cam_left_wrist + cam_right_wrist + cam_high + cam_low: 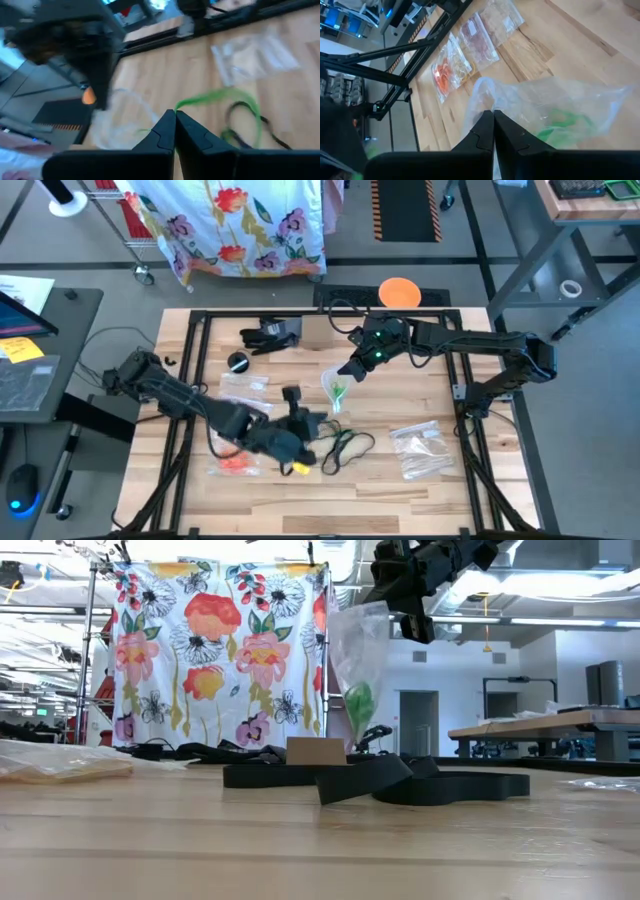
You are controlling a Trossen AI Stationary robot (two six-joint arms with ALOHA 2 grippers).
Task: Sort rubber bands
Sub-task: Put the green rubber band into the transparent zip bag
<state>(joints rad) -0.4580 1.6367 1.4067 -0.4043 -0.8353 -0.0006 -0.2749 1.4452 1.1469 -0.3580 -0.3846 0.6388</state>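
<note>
My right gripper (347,370) is shut on a clear zip bag (355,650) held above the middle of the table. The bag holds green rubber bands (358,700), which also show in the right wrist view (565,122). My left gripper (322,418) is just near-left of the bag, shut on a green rubber band (220,97). Dark loops (347,445) lie on the table beside it. A bag of orange bands (235,463) lies flat at the near left. My left gripper pinches one end of the green rubber band (179,104) at its fingertips. The band stretches away from the fingers in a long loop over the table; its far part is blurred. My right gripper pinches the clear bag's upper edge (487,97) between its two fingers, coming from above. The bag hangs below the fingers, clear of the table, with the green bands in its lower part.
More clear bags lie on the table: at the left middle (245,385), at the near right (420,448) and beside the orange ones (480,40). A small cardboard box (316,333) and black items (268,335) stand at the far edge. A yellow bit (298,468) is on my left gripper.
</note>
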